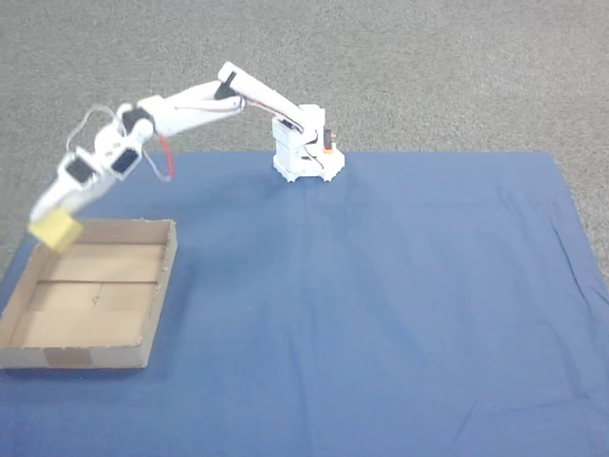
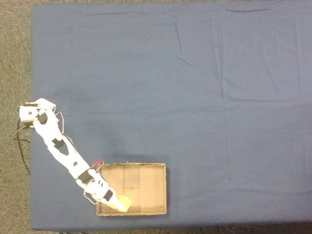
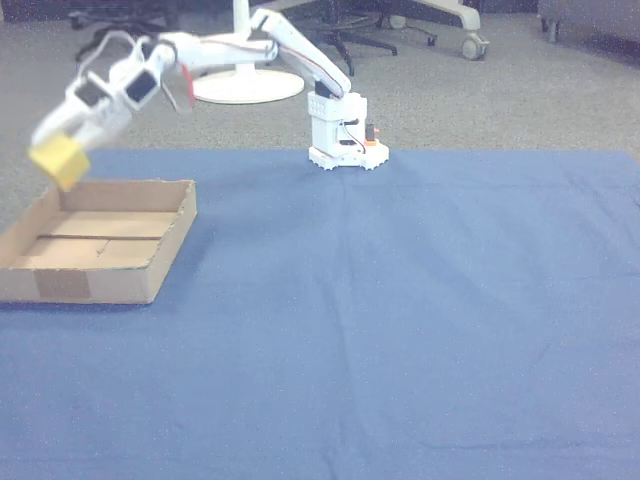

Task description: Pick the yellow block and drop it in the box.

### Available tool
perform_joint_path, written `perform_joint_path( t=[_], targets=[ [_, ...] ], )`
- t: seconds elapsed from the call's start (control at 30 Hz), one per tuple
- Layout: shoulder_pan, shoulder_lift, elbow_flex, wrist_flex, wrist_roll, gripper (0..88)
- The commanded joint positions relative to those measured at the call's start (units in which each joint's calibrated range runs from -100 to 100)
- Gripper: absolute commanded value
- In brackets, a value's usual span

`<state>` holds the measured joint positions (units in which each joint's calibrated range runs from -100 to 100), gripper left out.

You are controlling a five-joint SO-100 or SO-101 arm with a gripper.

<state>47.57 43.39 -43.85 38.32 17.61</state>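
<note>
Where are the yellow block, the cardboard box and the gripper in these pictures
yellow block (image 1: 56, 230), a fixed view, on its front face.
box (image 1: 162, 286), a fixed view, on its right wall.
gripper (image 3: 58, 150), other view, at the fingertips clamped on the block.

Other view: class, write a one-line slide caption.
Gripper holds the yellow block above the box.

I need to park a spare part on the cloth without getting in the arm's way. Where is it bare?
The blue cloth is bare from the box to its far edge. The crowded corner is where the gripper holds the yellow block over the box.
</note>
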Motion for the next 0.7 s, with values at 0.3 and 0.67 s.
perform_joint_path(
  t=[0.3,0.67],
  targets=[
    [-4.51,4.18,-2.85,5.04,6.4,16.0],
    [-5.21,-0.04,3.21,11.08,7.23,44.4]
  ],
)
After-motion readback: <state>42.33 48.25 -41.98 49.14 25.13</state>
